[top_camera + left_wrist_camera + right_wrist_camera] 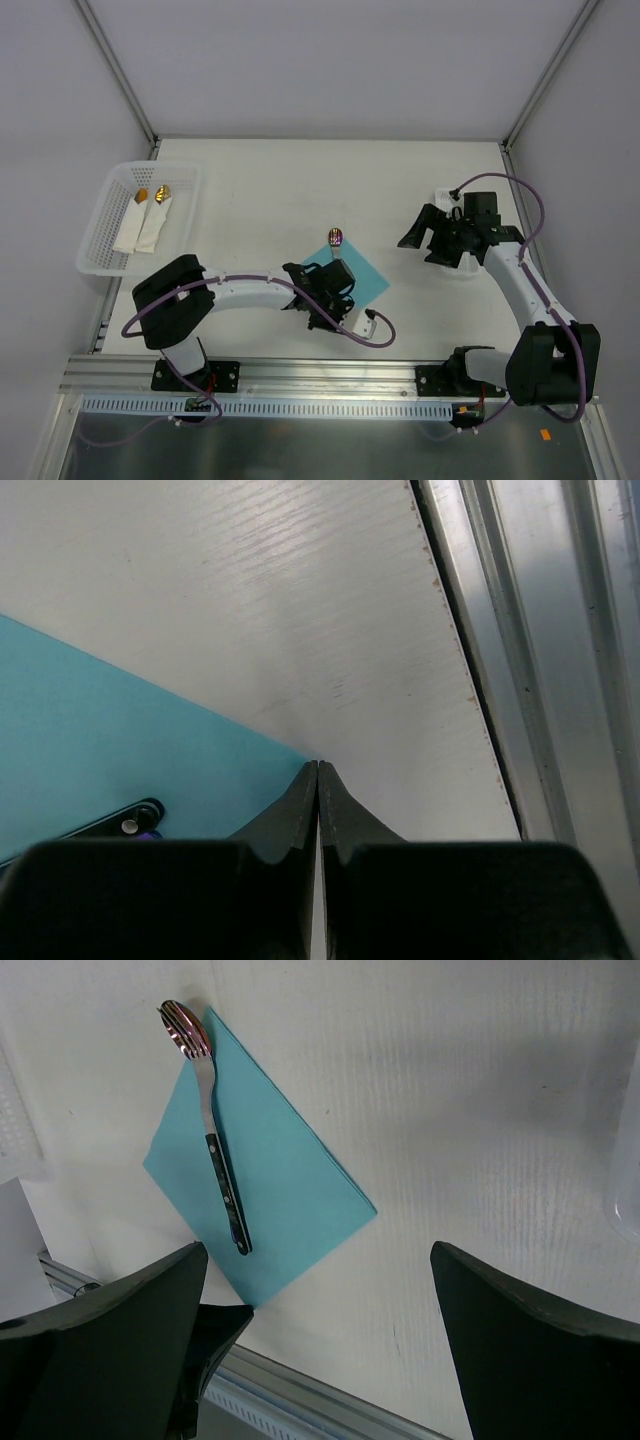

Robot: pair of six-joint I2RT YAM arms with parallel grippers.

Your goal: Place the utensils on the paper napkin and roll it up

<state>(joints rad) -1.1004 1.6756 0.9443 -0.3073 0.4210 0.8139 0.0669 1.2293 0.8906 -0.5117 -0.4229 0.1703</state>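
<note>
Pinching the left hand (pixel 317 780) shut at the near corner of the napkin (pixel 90 740), in line with the utensils (pixel 215 1140) lying along its diagonal; holding the right hand (pixel 312 1260) wide, well right of it.

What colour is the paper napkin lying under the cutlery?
Plain teal-blue, no pattern. The paper napkin shows best in the right wrist view.
</note>
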